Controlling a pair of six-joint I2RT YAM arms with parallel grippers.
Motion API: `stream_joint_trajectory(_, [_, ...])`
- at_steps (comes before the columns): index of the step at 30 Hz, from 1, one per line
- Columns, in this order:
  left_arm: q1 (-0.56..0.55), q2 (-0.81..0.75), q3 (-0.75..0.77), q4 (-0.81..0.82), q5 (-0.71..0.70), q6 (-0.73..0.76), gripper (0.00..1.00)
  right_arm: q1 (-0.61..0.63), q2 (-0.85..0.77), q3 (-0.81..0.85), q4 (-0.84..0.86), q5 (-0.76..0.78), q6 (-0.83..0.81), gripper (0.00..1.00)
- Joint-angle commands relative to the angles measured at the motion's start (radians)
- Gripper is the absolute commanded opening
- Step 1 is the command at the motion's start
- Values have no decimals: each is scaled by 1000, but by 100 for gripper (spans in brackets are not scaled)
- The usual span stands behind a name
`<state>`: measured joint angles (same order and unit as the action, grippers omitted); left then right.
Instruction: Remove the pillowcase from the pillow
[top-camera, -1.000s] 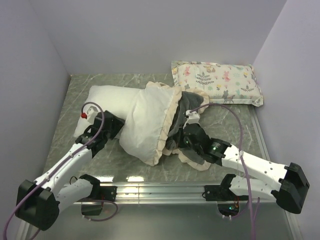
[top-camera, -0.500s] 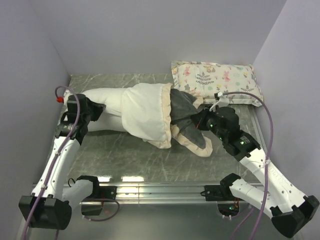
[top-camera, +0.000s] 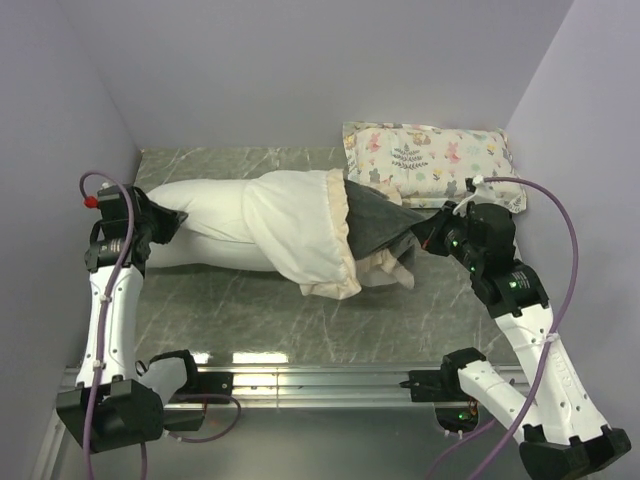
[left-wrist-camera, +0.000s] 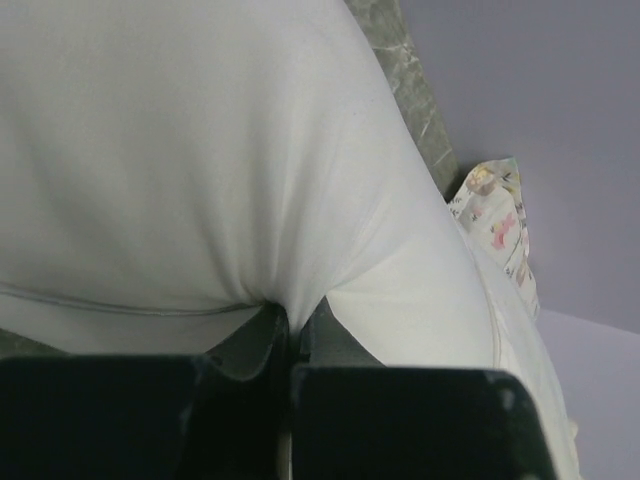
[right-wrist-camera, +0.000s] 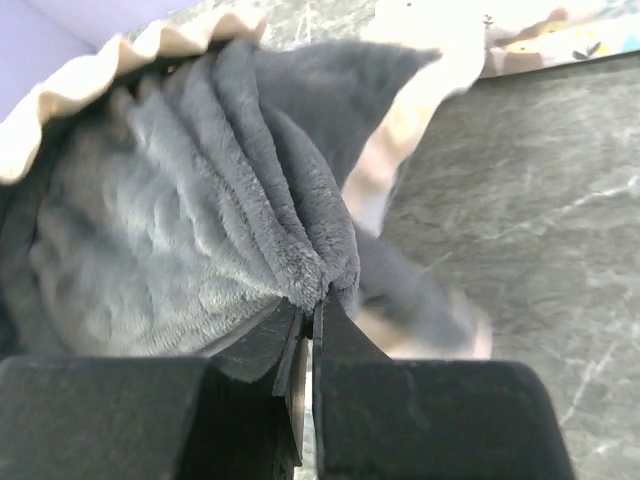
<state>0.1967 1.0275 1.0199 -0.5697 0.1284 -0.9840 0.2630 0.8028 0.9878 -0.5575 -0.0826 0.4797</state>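
Observation:
The white pillow (top-camera: 205, 215) lies stretched across the middle of the table, its left half bare. The pillowcase (top-camera: 300, 225) is turned inside out over its right half, cream-white side out, with the ruffled frill (top-camera: 345, 240) and dark grey fabric (top-camera: 385, 225) trailing right. My left gripper (top-camera: 165, 222) is shut on the pillow's left end; the left wrist view shows white fabric (left-wrist-camera: 200, 180) pinched in the left gripper (left-wrist-camera: 290, 325). My right gripper (top-camera: 430, 235) is shut on the grey plush fabric (right-wrist-camera: 200, 200), shown bunched in the right gripper (right-wrist-camera: 315, 300) in the right wrist view.
A small floral animal-print pillow (top-camera: 435, 160) lies at the back right, close behind the grey fabric. Lilac walls close in the left, back and right. The marble table (top-camera: 260, 310) has an aluminium rail (top-camera: 320, 380) along its near edge.
Both arms have swung outward: the left gripper moved left with the pillow's end, the right gripper moved right and back with the grey fabric. The pillowcase has slid further right, baring more pillow.

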Motion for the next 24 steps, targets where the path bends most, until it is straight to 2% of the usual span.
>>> stream_joint_trajectory(1, [118, -4, 29, 116, -228, 59, 0, -74, -48, 101, 10, 198, -50, 0])
stream_joint_trajectory(8, [127, -24, -32, 153, -138, 48, 0, -87, -19, 216, 11, 99, -16, 0])
stream_joint_trajectory(13, [133, -20, -34, 131, -170, 64, 0, -97, 4, 297, -33, 187, -36, 0])
stream_joint_trajectory(15, [136, -7, -30, 136, -154, 59, 0, -114, 18, 382, -56, 169, -39, 0])
stream_joint_trajectory(24, [156, 60, -7, 140, -165, 61, 0, -117, 70, 561, -125, 141, -30, 0])
